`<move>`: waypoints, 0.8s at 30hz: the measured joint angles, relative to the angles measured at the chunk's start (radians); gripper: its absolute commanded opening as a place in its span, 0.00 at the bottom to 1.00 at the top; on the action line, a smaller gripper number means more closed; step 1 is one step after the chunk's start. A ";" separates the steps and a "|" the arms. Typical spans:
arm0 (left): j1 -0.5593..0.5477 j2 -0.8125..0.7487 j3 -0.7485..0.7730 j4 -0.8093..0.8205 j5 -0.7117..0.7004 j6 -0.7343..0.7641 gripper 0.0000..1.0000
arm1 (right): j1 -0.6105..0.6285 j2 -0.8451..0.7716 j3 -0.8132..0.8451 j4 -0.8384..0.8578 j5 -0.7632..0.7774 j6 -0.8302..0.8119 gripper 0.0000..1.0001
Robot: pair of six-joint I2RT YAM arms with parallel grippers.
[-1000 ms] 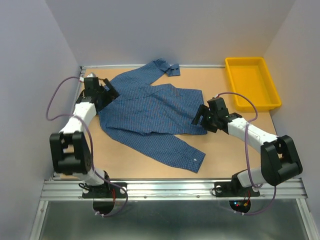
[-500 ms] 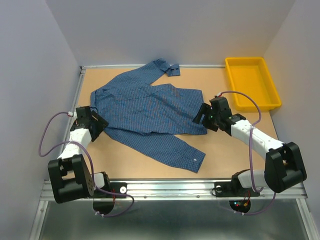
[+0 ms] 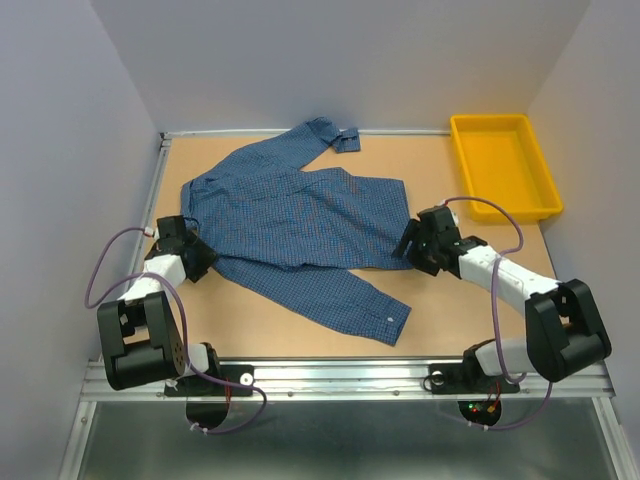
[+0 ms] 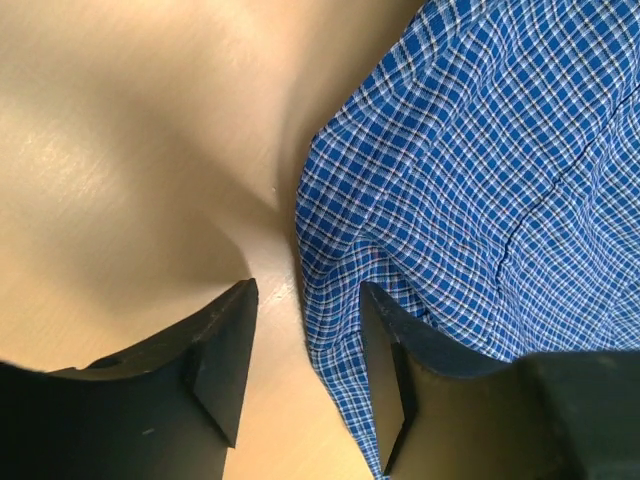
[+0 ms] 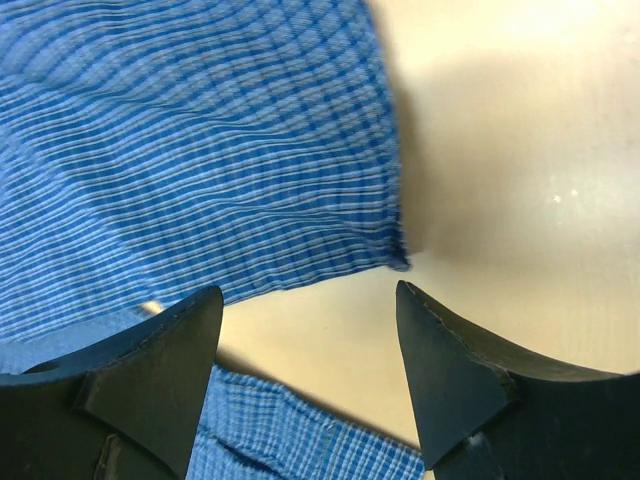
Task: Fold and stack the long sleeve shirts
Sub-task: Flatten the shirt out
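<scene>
Left gripper stands narrowly open, holding nothing; the shirt's edge lies between its fingers, against the inner one. Compared with a second ago, this gripper is no longer at the collar on the far left. It now sits low beside the near shoulder, where the near sleeve begins.

Right gripper is spread wide and empty. It has shifted only slightly and hovers over the near hem corner, which falls between its fingers.

Shirt position is unchanged: flat and unfolded on the table, collar left, hem right, one sleeve reaching the far edge, the other trailing toward the near right. The yellow bin stands well apart.

Assessment: no fold is made yet. Both grippers appear placed to take the near edge together.
</scene>
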 measured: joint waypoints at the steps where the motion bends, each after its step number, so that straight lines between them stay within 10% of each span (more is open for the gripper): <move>1: 0.000 0.000 -0.002 0.000 0.002 0.001 0.48 | 0.000 0.006 -0.011 -0.001 0.009 0.006 0.73; 8: 0.000 0.000 -0.002 0.001 0.006 0.013 0.36 | 0.000 0.037 -0.057 0.009 0.087 0.042 0.67; 16: 0.000 0.010 -0.002 0.004 0.019 0.042 0.00 | -0.001 0.058 -0.073 0.062 0.119 0.052 0.50; 24: 0.000 -0.008 0.063 -0.088 0.001 0.089 0.00 | -0.002 0.092 -0.078 0.136 0.109 0.042 0.14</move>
